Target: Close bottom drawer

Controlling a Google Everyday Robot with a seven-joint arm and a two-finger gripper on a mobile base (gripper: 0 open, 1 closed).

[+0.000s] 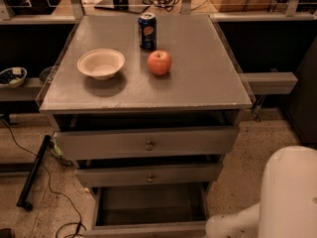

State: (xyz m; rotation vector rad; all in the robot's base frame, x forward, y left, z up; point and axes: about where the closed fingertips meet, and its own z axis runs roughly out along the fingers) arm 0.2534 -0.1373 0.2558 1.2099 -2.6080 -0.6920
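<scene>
We see a grey cabinet [208, 78] with 3 drawers, and all 3 are pulled out a bit. The bottom drawer [149, 208] sits lowest, right by the bottom edge of the view. It sticks out the most, so we look straight down into it. Its front panel is cut off by the edge. Above it is the middle drawer [114, 176], open only a little, and above that the top drawer [99, 144], the widest one.

On top of the cabinet we see a white bowl [101, 63], a red apple [159, 62] and a blue can [147, 31]. The can stands just behind the apple.

The robot's white arm [290, 192] fills the bottom right corner, next to the bottom drawer's right side. The gripper is past the bottom edge, out of view, so we cannot tell how it is set.
</scene>
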